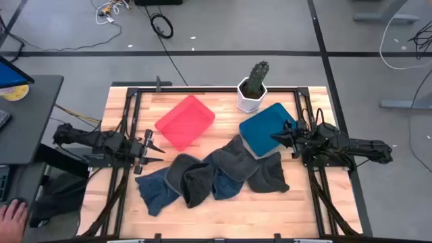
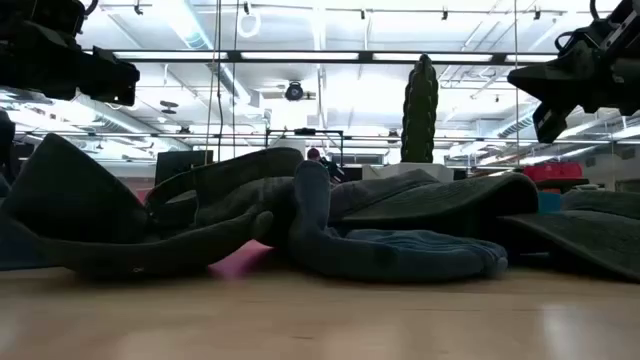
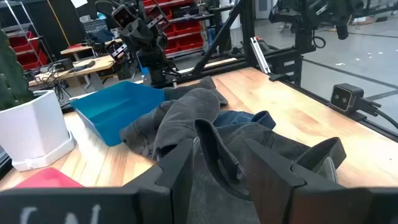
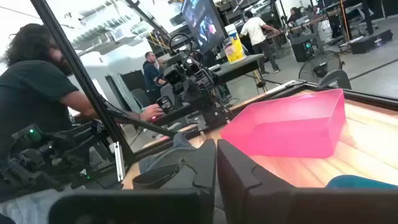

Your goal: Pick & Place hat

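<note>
**Both arms up, hats all on the table**

Nothing is picked yet. The pile of hats (image 1: 212, 177) sprawls across the wood between the two arms, some caps propped on others, and neither the red bin (image 1: 185, 121) nor the blue bin (image 1: 266, 127) shows a hat inside from above.

The left gripper (image 1: 154, 152) hangs above the table with its fingers (image 3: 181, 168) parted and empty, the nearest dark cap (image 3: 249, 155) just ahead of its tips. The right gripper (image 1: 278, 137) sits raised at the blue bin's edge, fingers pressed together, holding nothing, with the pile ahead and below.

So the whole job remains: grasp, lift, place. The caps overlap, so pulling one may drag a neighbour. A potted cactus (image 1: 253, 86) stands just beyond both bins, near any carry path. A person (image 4: 37, 93) works beyond the table.
</note>
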